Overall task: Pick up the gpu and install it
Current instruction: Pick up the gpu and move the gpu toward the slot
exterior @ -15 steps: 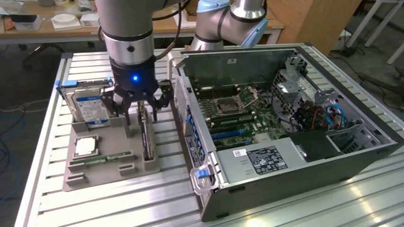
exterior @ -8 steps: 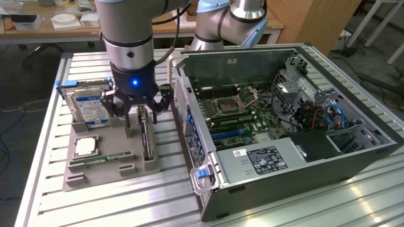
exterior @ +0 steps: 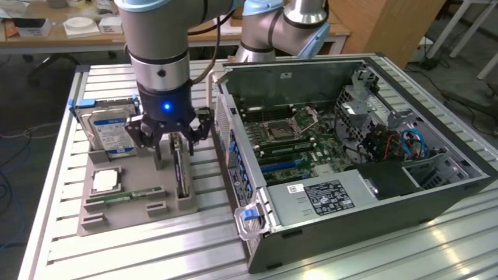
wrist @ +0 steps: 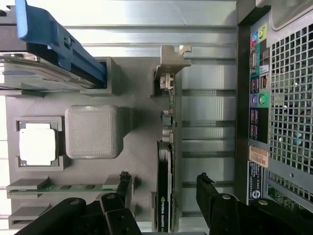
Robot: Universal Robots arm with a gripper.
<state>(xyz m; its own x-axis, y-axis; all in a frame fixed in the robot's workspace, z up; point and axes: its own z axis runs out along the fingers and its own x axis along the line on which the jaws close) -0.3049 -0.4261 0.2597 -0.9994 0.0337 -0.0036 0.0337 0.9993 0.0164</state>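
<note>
Straddling the gpu (exterior: pixel 181 170) (wrist: pixel 165 161), the gripper (exterior: pixel 177 147) (wrist: pixel 165 186) is standing wide open with one black finger on each side of the card. In the wrist view both fingers are sitting apart from it, so nothing is being held. The gpu is standing on edge in a slot of the grey tray (exterior: pixel 132 172) (wrist: pixel 142 122): a thin green board with a black heatsink block and a bent silver bracket at the far end.

The tray is looking matte and ribbed, like printed plastic. It is also holding a silver hard drive (exterior: pixel 109 131) (wrist: pixel 44 73) with a blue rail, a square metal-topped processor (exterior: pixel 105 181) (wrist: pixel 38 143), and a narrow green memory stick (exterior: pixel 125 197) (wrist: pixel 63 187).

The slatted aluminium table (exterior: pixel 155 251) (wrist: pixel 146 19) is carrying the tray, with the open computer case (exterior: pixel 350 198) (wrist: pixel 274 98) just beside it toward the exterior view's right. The case is lying on its side and showing its motherboard (exterior: pixel 288 140).

A wooden desk (exterior: pixel 46 35) is standing behind on a grey floor.

The arm (exterior: pixel 160 46) is pointing straight down, with a blue light glowing on the wrist (exterior: pixel 165 107).
</note>
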